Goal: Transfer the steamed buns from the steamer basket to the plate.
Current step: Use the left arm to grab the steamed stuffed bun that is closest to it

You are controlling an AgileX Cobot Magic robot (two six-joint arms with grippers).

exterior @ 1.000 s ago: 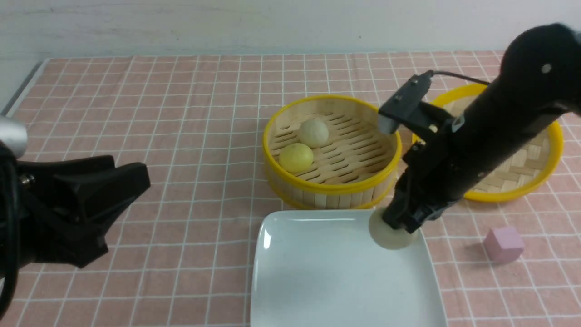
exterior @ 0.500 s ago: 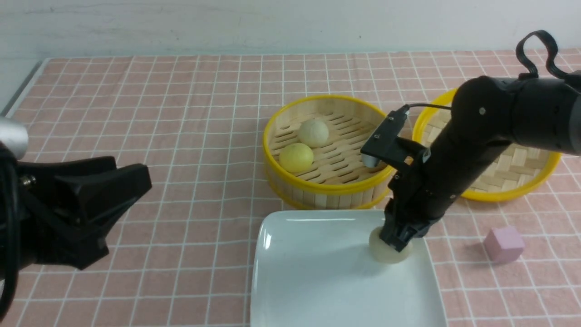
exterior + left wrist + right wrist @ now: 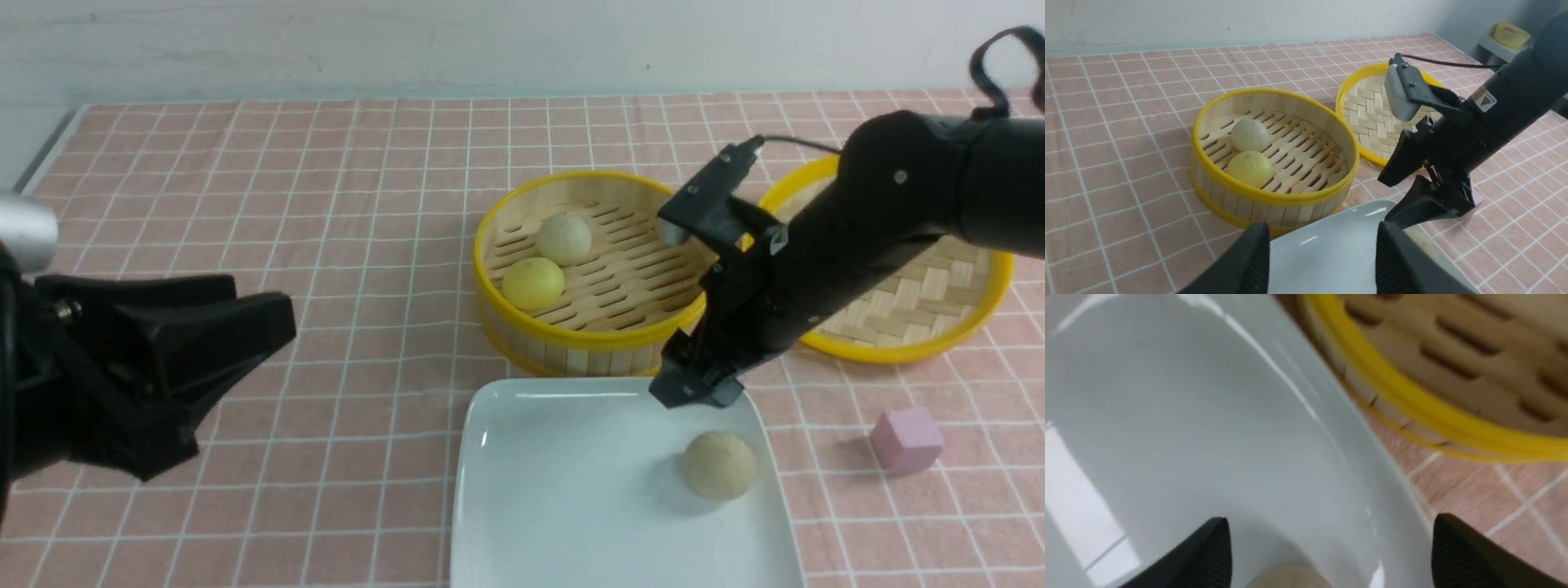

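A table (image 3: 326,245) under pink checked cloth is carrying four things
The steamer basket (image 3: 571,353) is sitting right of centre; the plate (image 3: 563,490) is lying just beside it at 6 o'clock, the woven lid (image 3: 898,351) is resting at its 3 o'clock, and the pink cube (image 3: 904,439) is standing apart at 4 o'clock

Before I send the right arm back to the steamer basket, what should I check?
1. right gripper open, above and off the tan bun: ok.
2. tan bun inside the plate rim: ok.
3. pale bun and yellow bun reachable in the steamer basket: ok.
4. left gripper open, far from the basket: ok.
5. pink cube off the path: ok.
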